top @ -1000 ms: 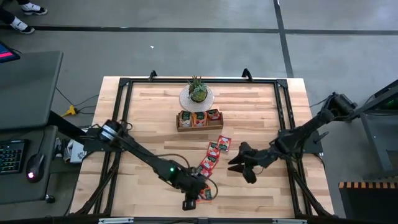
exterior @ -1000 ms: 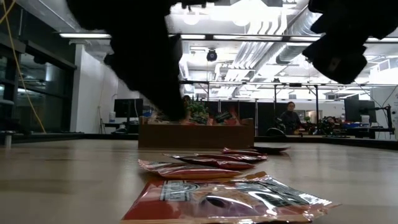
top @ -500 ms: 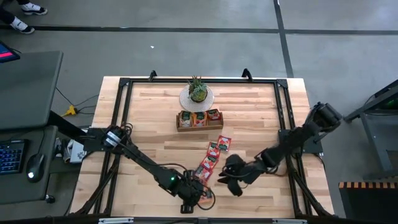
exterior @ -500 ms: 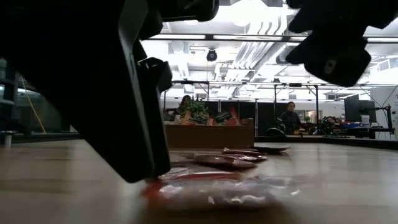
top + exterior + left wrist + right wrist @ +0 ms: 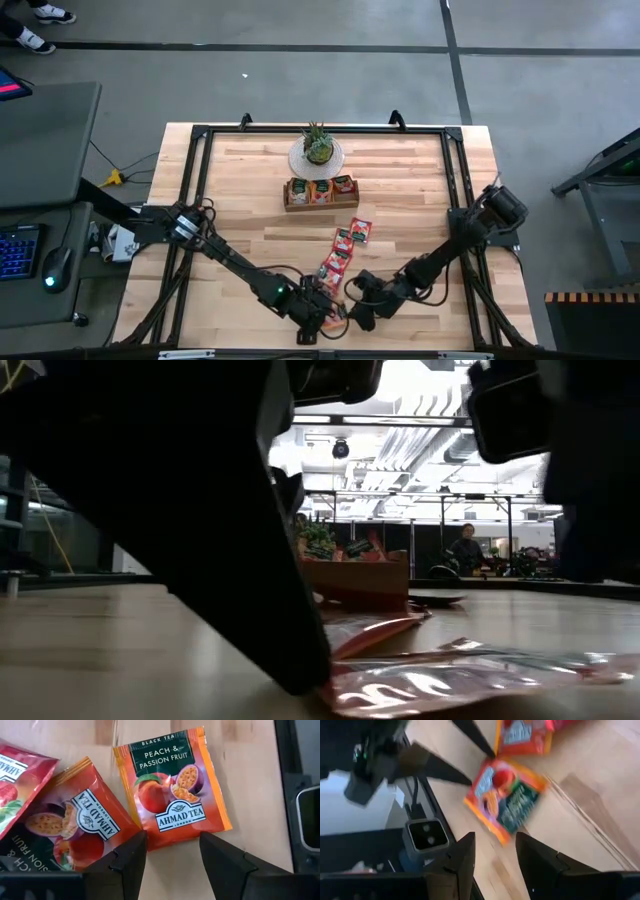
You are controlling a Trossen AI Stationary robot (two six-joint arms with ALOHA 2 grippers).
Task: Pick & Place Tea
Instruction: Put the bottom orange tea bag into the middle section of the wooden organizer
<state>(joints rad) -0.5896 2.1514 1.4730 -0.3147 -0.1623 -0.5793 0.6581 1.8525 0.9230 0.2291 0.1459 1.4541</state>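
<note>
At the near edge of the tabletop (image 5: 250, 190), the peach and passion fruit sachet (image 5: 172, 787) lies flat, just ahead of my left gripper (image 5: 171, 851). My fingers (image 5: 131, 856) there are spread apart and hold nothing; the lower edge of the sachet sits in the gap between them. Beside it a second orange sachet (image 5: 82, 825) lies touching it, and a red one (image 5: 20, 775) overlaps that. In the high view these belong to a loose line of sachets (image 5: 343, 252) running from the tabletop's centre toward my grippers.

My right gripper (image 5: 494, 856) is low near the same cluster, also spread and empty, with one sachet (image 5: 506, 800) lying in front of it.

Farther back, the wooden tray (image 5: 320, 192) already has a few sachets standing in its compartments, and a small potted plant (image 5: 317, 146) stands behind it.

I judge the task is partly done: some tea is in the tray, but several sachets remain on the wood, and none is grasped at present. I think the closing on the nearest sachet is the step in hand.
</note>
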